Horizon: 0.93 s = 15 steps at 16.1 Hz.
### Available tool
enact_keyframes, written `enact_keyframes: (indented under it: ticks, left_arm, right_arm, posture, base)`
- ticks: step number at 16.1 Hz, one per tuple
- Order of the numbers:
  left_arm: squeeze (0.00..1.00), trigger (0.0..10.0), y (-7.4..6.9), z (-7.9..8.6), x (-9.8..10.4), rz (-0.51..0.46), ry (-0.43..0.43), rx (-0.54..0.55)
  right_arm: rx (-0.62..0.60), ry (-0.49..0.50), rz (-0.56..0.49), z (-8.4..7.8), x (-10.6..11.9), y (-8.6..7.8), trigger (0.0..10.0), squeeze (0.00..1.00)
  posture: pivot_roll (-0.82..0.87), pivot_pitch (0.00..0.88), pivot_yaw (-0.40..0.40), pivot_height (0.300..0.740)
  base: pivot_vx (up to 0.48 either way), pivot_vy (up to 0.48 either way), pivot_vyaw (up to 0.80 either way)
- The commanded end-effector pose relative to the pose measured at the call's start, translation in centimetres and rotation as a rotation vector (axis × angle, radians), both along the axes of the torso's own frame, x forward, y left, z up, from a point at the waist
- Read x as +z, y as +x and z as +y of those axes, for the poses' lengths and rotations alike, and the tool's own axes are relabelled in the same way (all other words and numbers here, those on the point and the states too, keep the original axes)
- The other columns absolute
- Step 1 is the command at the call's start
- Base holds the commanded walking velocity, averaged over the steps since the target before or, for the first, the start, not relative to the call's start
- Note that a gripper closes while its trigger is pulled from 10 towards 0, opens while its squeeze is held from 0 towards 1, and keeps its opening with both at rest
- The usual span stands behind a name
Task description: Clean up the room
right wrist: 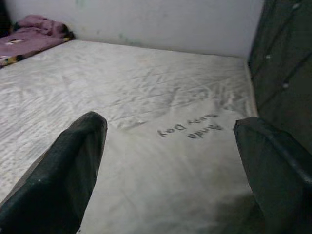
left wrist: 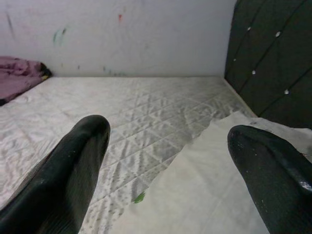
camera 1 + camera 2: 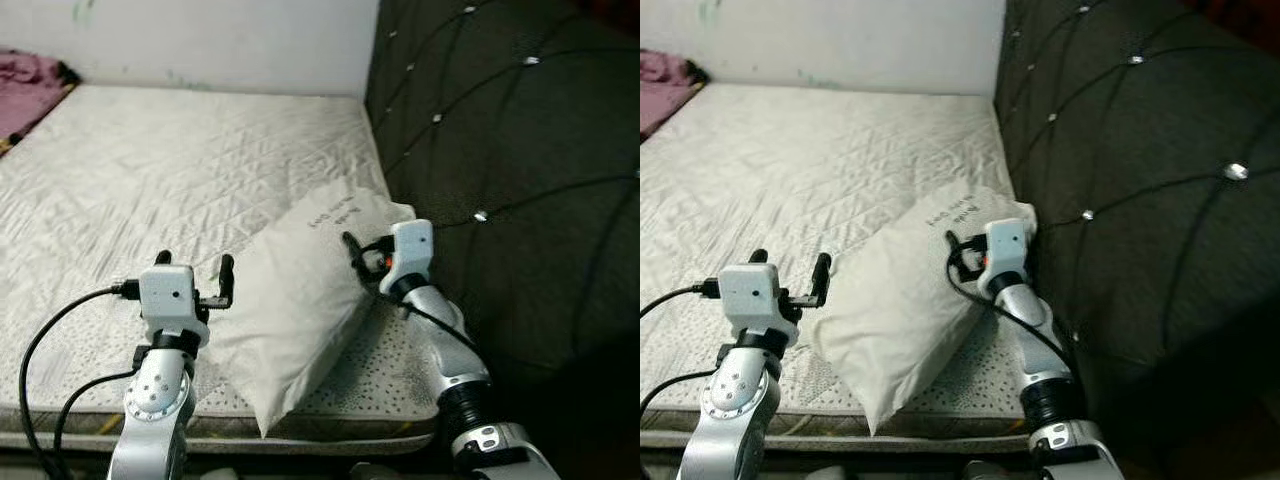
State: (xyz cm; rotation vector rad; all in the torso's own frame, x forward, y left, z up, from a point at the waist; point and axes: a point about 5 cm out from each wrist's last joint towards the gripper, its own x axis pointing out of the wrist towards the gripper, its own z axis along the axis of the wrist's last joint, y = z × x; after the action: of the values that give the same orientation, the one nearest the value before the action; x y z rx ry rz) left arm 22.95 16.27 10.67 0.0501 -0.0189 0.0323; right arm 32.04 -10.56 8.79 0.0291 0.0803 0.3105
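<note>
Pillow [image 3: 300,290]: off-white, dark lettering printed near the end ahead of the right gripper [image 3: 362,258].
Mattress [image 3: 150,180]: pale grey-white, quilted in a diamond pattern; a speckled band is seen along the edge below the left gripper [image 3: 195,272].
Headboard [image 3: 520,150]: black, diamond-tufted, studded with shiny buttons.
Wall [image 3: 200,40]: white, faintly marked with green.
Blanket [image 3: 25,85]: mauve-pink, far beyond the left gripper.
Gripper fingers [image 2: 73,170]: black; arm housings silver-white.

A bare quilted mattress [image 3: 180,170] carries a white pillow [image 3: 300,290].
</note>
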Motion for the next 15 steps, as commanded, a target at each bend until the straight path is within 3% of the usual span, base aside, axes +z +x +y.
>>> enact_keyframes:
  ticks: [1, 3, 4, 6, 11, 15]
  left_arm:
    - [0.00, 10.0, -0.2, 0.2, 0.7, -0.034, -0.017, 0.010]
    - [0.00, 10.0, -0.8, 1.6, 0.8, -0.037, -0.014, 0.124]
    - [0.00, 10.0, -1.0, 2.0, 0.0, 0.037, 0.003, 0.156]
    - [0.00, 10.0, -1.0, 1.6, 0.0, 0.042, -0.020, 0.111]
    - [0.00, 10.0, -0.9, 1.0, 0.2, 0.039, -0.043, 0.079]
    - [0.00, 10.0, -0.7, 0.8, 0.5, 0.019, -0.048, 0.063]
  right_arm:
    - [-0.009, -0.004, -0.028, -0.2, 0.9, 0.2, 10.0, 0.00]
    - [-0.017, 0.009, -0.033, -0.3, 1.1, 0.0, 10.0, 0.00]
    - [-0.032, 0.020, -0.014, -0.4, 0.9, 0.0, 10.0, 0.00]
    - [-0.027, 0.023, -0.011, -0.2, 0.8, 0.0, 10.0, 0.00]
    - [-0.033, 0.025, -0.002, -0.3, 0.9, -0.3, 10.0, 0.00]
    - [-0.032, 0.020, 0.001, -0.3, 1.0, -0.1, 10.0, 0.00]
  posture:
    - [-0.03, 0.000, -0.028, 0.740]
    - [-0.02, 0.000, -0.022, 0.740]
    - [-0.02, 0.000, -0.021, 0.740]
    - [-0.02, 0.000, -0.019, 0.740]
    - [-0.02, 0.000, -0.015, 0.740]
    - [-0.02, 0.000, -0.021, 0.740]
  base:
    - [0.000, 0.000, 0.00]
    - [0.000, 0.000, 0.00]
    - [0.000, 0.000, 0.00]
    - [0.000, 0.000, 0.00]
    - [0.000, 0.480, 0.00]
    - [0.000, 0.000, 0.00]
